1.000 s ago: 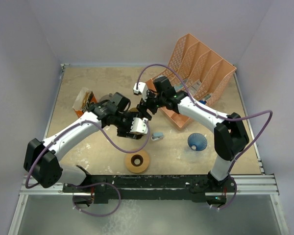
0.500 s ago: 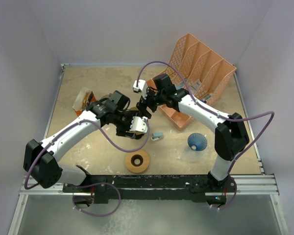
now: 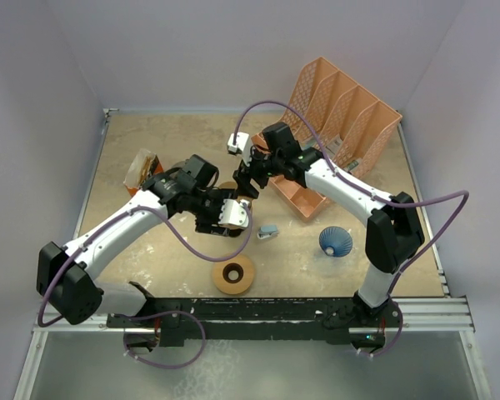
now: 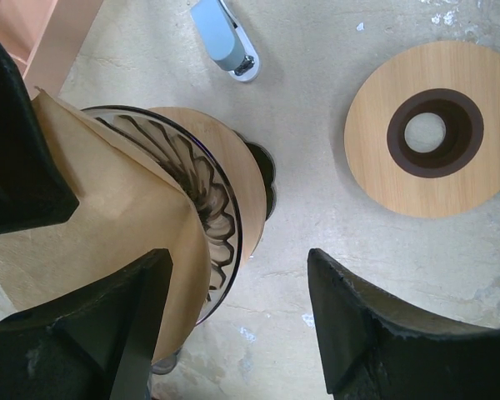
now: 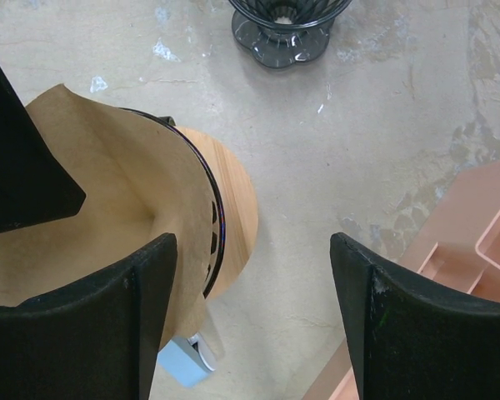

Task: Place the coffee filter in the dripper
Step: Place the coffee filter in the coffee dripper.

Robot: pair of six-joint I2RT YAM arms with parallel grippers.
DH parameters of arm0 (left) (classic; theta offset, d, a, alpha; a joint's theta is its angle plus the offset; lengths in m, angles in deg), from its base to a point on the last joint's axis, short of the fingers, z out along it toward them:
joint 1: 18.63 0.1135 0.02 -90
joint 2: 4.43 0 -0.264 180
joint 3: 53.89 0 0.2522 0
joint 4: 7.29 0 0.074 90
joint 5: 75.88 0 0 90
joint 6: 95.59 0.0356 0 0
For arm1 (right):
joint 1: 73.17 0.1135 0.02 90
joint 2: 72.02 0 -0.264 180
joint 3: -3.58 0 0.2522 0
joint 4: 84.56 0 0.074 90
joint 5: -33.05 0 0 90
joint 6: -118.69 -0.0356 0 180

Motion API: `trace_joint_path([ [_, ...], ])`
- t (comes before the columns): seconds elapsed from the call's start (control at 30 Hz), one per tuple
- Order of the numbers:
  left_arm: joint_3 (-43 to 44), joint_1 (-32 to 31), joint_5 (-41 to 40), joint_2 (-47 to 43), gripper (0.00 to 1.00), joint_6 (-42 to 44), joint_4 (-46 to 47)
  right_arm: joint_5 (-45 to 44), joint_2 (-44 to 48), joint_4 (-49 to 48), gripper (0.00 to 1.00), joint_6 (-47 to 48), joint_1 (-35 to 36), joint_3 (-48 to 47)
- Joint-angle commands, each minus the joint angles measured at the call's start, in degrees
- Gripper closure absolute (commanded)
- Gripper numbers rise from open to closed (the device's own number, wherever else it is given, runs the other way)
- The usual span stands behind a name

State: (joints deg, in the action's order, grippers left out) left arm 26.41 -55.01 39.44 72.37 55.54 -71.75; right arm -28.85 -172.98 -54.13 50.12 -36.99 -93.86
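My left gripper (image 4: 237, 260) and right gripper (image 5: 252, 246) both hung with jaws spread beside the glass dripper (image 4: 210, 185), near the table's (image 4: 300, 100) middle, gripping nothing. The paper coffee filter (image 4: 92, 217) sat inside it (one flap standing proud of the rim), so I judged it needed pressing down.

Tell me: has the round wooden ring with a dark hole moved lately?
No. The round wooden ring lies as before, equally close to the near metal rail.
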Motion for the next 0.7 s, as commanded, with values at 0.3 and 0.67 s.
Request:
trace_joint_path([
  [0.3,-1.91,0.50,2.89,-1.12,0.34,1.01,0.98,-3.03,0.61,-0.71,0.27,0.16,-0.33,-0.92],
  [0.67,-3.53,0.45,3.43,0.93,0.34,0.67,3.07,-5.40,0.42,-2.26,0.27,0.10,-0.28,1.05],
])
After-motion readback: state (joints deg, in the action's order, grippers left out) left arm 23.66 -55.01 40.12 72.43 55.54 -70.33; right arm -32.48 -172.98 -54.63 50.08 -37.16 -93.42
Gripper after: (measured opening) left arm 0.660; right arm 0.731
